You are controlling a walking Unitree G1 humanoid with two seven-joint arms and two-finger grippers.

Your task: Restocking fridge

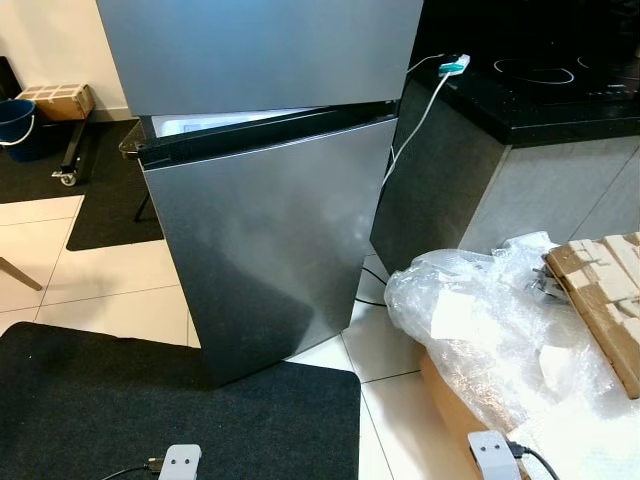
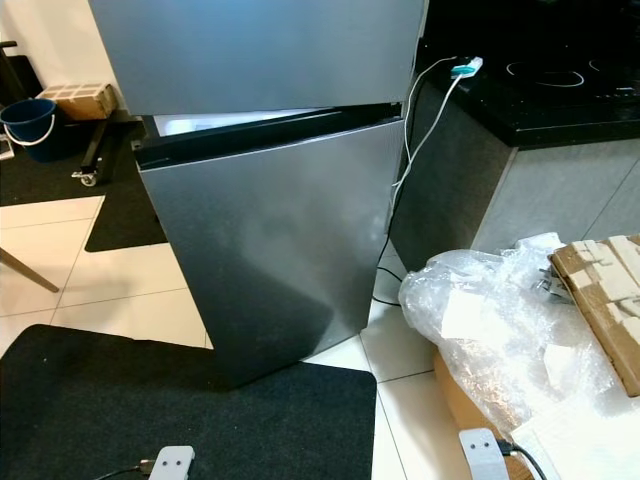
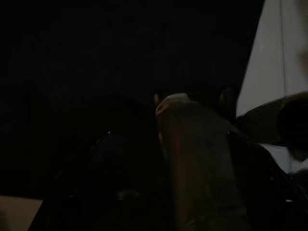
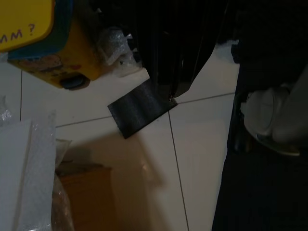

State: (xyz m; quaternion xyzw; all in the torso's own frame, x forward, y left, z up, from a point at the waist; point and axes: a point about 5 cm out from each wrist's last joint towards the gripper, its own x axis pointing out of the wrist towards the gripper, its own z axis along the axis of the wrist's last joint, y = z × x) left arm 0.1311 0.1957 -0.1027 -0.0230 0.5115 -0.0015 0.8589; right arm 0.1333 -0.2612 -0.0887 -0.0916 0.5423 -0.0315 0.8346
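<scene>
Right wrist view adds a yellow box (image 4: 43, 43) behind; fridge (image 1: 270, 230) door ajar; claw states unclear.

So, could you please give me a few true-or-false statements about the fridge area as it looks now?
1. The fridge's lower door is slightly ajar. True.
2. A white cable hangs from the black counter. True.
3. A red bucket stands on the floor at the left. False: the bucket is blue.
4. The bubble wrap lies left of the fridge. False: it lies to the right.
5. A black mat lies before the fridge. True.
</scene>
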